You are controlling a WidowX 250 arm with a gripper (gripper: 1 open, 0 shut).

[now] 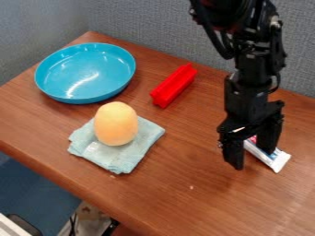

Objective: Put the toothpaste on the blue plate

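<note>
The toothpaste [275, 159] lies flat near the table's right edge, a small white tube with red and blue print, mostly hidden behind my gripper. My gripper [252, 155] points down over it, open, its black fingers [234, 150] straddling the tube's left end just above the wood. Nothing is held. The blue plate [84, 72] sits at the far left of the table, empty and glossy.
A red rectangular block [174, 85] lies between the plate and the arm. An orange egg-shaped object [116, 123] rests on a pale teal folded cloth [114, 145] at centre left. The table's front edge runs diagonally below them.
</note>
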